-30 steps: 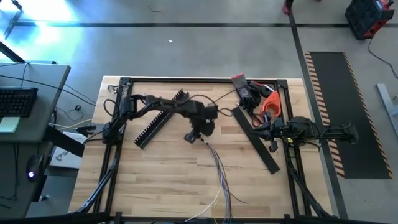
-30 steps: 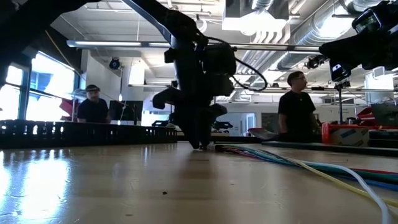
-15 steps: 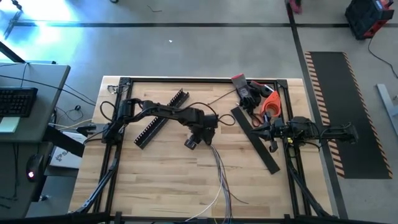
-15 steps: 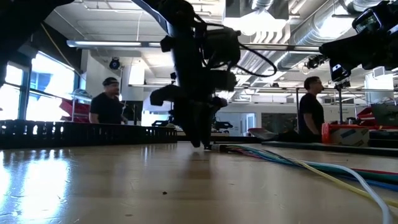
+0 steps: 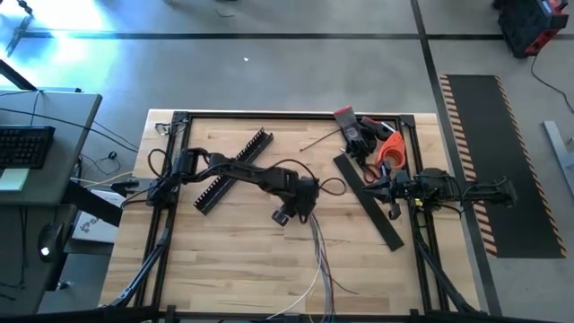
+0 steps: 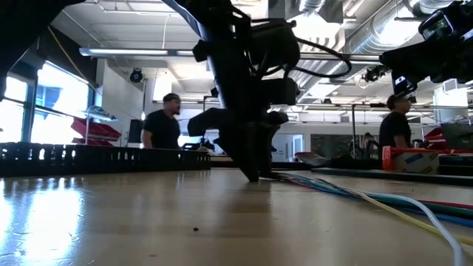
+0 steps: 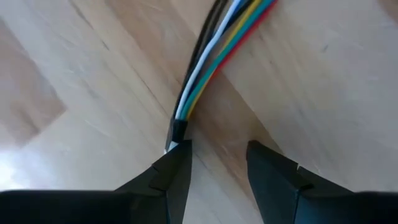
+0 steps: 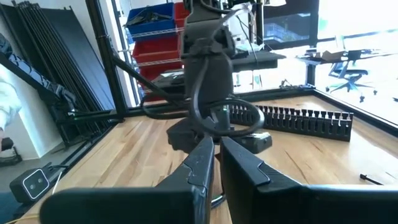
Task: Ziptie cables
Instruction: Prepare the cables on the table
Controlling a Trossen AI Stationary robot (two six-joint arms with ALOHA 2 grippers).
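The cables lie flat on the wooden table, a bundle of thin white, grey and coloured wires that fans out toward the near edge. Their bound end shows in the left wrist view, with white, yellow, green and red strands running away from it. My left gripper points down at that end, low over the table. It is open, and the bundle's end sits right at one fingertip, not between the fingers. My right gripper waits at the table's right side, shut. My left gripper comes from above, pointing down, with one fingertip right against the cables' dark bound end. I cannot tell whether it touches it. The cables lie flat on the table.
A black comb-toothed duct lies slanted at the table's far left. A flat black strip lies slanted right of centre. Red and orange tools crowd the far right corner. People stand in the room behind. Bare wood lies near left.
My left gripper has moved toward the table's right and near edges, arriving over the cables' far end. The cables' far end has shifted a little to the right. People in the room behind have walked to the right.
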